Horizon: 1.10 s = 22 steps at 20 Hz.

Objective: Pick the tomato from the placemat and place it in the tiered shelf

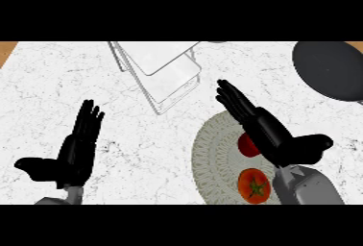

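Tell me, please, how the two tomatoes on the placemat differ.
The near tomato shows nearly whole, green stem on top; the far tomato is partly hidden by the right robot hand, no stem showing. The near tomato looks orange-red, the far tomato deeper red. Both lie on the placemat.

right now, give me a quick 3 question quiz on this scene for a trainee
1. True or false: the left hand holds the near tomato.
2. Pick one: the tiered shelf stands A) on the placemat, B) beyond the placemat, up and to the left in the view, C) under the left hand.
3. Fill in: the far tomato is partly hidden by the ____ hand.

Key
1. False: the left hand is open and well apart, and the near tomato lies on the placemat.
2. B.
3. Right: the right hand, fingers straight, reaches over it.
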Tool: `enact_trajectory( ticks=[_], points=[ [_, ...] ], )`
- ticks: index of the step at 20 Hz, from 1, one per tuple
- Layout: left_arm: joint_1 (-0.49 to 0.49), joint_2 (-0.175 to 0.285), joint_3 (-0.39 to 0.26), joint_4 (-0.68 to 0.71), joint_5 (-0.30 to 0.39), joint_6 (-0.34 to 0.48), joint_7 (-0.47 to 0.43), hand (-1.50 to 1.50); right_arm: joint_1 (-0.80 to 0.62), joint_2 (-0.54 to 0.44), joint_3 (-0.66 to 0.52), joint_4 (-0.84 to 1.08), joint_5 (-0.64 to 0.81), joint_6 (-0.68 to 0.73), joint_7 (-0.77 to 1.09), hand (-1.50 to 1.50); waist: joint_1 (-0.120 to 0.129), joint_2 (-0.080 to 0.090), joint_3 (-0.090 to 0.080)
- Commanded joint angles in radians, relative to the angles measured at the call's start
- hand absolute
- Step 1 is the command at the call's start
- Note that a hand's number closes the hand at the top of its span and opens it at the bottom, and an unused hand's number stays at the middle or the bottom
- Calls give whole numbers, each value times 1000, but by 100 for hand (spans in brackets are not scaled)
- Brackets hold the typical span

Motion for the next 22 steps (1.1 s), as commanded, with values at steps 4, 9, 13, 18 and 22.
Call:
enact_trajectory(
  ticks=[4,9,13,18,22],
  points=[
    [-79,137,87,42,-21,-18,92,0,50,-143,-202,-156,160,-131,-118,150,-60,-38,3],
    [-92,194,67,24,-26,-52,174,0,209,-85,-414,-149,149,-358,-83,-150,-74,-36,6],
    [-195,222,111,93,14,-127,233,0,390,-68,-426,-292,-32,-150,-284,-150,-33,-29,4],
    [-202,219,132,99,-2,-133,230,0,630,-155,-374,-564,57,-54,-247,-150,-33,-33,2],
    [-189,208,109,56,-7,-113,274,0,690,-290,-338,-700,146,-27,0,-150,-26,-33,-1]
  ],
)
